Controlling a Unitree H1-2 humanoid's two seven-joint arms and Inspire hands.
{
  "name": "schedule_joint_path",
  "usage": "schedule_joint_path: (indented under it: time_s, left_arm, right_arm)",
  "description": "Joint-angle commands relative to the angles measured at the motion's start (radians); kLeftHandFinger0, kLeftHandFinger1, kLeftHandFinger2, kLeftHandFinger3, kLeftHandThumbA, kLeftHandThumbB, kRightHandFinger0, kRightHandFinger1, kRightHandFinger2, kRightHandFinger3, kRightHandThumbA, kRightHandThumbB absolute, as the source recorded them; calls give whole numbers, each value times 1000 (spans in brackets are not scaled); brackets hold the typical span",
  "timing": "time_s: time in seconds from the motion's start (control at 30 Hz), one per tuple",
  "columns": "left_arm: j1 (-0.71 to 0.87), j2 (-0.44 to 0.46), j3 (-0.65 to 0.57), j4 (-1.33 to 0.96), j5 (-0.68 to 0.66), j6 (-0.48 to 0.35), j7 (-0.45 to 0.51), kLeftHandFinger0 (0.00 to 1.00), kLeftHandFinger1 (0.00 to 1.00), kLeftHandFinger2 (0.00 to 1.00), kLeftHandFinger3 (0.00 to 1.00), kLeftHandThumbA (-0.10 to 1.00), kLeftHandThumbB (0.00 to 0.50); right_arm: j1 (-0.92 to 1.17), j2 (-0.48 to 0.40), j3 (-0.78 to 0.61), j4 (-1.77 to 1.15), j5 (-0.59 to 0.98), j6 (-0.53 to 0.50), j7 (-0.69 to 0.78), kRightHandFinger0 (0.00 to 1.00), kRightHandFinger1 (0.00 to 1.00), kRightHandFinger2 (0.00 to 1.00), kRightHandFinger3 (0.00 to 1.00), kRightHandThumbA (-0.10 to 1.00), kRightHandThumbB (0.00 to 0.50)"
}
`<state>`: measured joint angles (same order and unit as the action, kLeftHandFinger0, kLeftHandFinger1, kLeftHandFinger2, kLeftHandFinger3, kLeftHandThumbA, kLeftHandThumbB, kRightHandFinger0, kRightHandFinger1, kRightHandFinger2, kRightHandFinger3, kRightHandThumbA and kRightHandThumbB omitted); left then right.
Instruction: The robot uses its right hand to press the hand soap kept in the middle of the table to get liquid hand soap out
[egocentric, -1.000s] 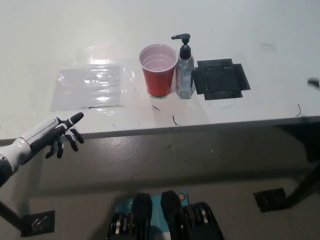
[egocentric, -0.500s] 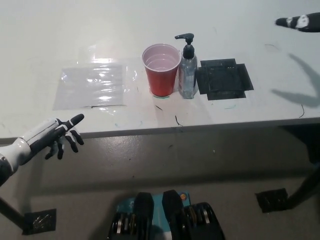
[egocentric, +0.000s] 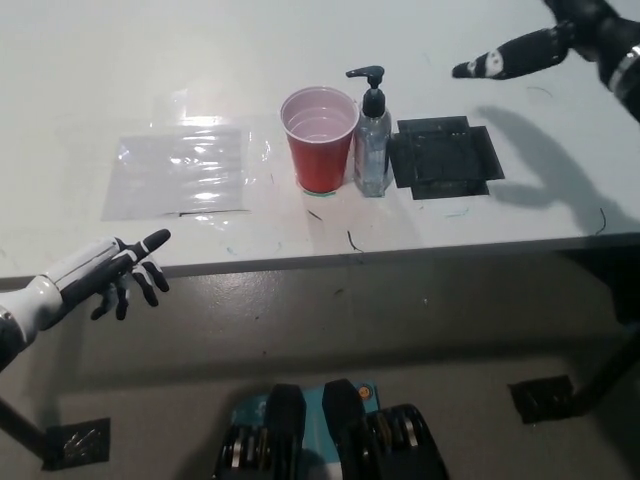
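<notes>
1. Head view, change: the right hand (egocentric: 545, 45) is further in than half a second ago, when only its fingertips showed at the top right edge. It now reaches from the upper right toward the table's (egocentric: 150, 60) middle. The whole picture shifts a little too, so the camera moves.
2. Soap (egocentric: 372, 140): mid-table, upright, touching or just beside the red cup (egocentric: 320, 138) on its left, black tray (egocentric: 443, 157) on its right. Pump looks up, not pressed.
3. Right hand: empty, fingers extended, apart from the pump and up-right of it.
4. Left hand (egocentric: 110, 272): resting off the table's near edge, lower left, released, fingers spread, unchanged.
5. Progress: approach only. Left: get over the pump, press, soap out.
</notes>
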<state>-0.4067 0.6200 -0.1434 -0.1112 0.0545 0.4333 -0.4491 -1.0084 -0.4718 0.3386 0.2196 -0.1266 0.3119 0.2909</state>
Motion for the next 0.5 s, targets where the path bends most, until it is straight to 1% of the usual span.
schedule_joint_path:
  time_s: [0.0,0.03,0.1,0.13,0.17,0.2,0.23,0.27,0.3,0.33,0.37,0.4,0.43,0.47]
  left_arm:
    - [-31,41,15,-23,9,-8,-20,122,230,428,664,1000,171]
    - [-31,40,15,-20,14,-11,-18,118,224,424,658,1000,160]
    - [-32,38,16,-17,13,-11,-20,114,219,424,651,1000,165]
    - [-30,38,17,-20,16,-7,-19,110,216,420,654,1000,162]
    - [-30,39,17,-21,19,-8,-19,104,210,407,654,1000,163]
    - [-30,38,18,-22,15,1,-21,118,225,414,659,1000,192]
    - [-36,41,19,-18,16,-1,-24,103,211,400,651,1000,200]
    - [-37,42,17,-18,17,-2,-26,101,211,399,649,1000,200]
    - [-37,43,18,-22,17,1,-27,107,220,405,651,1000,190]
    - [-37,43,17,-22,19,2,-27,111,224,407,654,1000,181]
    - [-37,42,17,-22,21,2,-26,116,230,409,657,1000,184]
    - [-37,42,19,-17,20,-5,-26,122,233,408,657,1000,171]
    - [-37,41,20,-14,18,-5,-27,120,229,409,659,1000,173]
    - [-38,41,18,-15,19,-4,-29,109,220,402,658,1000,172]
  right_arm:
    - [-85,0,40,-27,-118,-45,22,1000,1000,1000,1000,1000,407]
    - [-92,3,50,-26,-129,-37,26,1000,1000,1000,1000,1000,410]
    - [-99,10,56,-25,-139,-36,30,1000,1000,1000,1000,1000,405]
    - [-106,10,66,-22,-151,-54,32,1000,1000,1000,1000,1000,388]
    - [-119,17,78,-7,-165,-67,34,1000,1000,1000,1000,1000,420]
    - [-123,22,79,-1,-166,-70,33,1000,1000,1000,1000,1000,423]
    - [-128,32,82,8,-176,-70,28,1000,1000,1000,1000,1000,444]
    - [-133,36,86,15,-183,-74,29,1000,1000,1000,1000,1000,460]
    - [-136,43,87,15,-189,-67,33,1000,1000,1000,1000,1000,474]
    - [-137,46,87,19,-194,-75,33,1000,1000,1000,1000,1000,481]
    - [-140,50,92,27,-205,-94,32,1000,1000,1000,1000,1000,477]
    - [-145,54,103,41,-216,-129,29,1000,1000,1000,1000,1000,483]
    - [-149,58,110,45,-230,-130,33,1000,1000,1000,1000,1000,497]
    - [-149,59,112,50,-237,-142,32,1000,1000,1000,1000,1000,499]
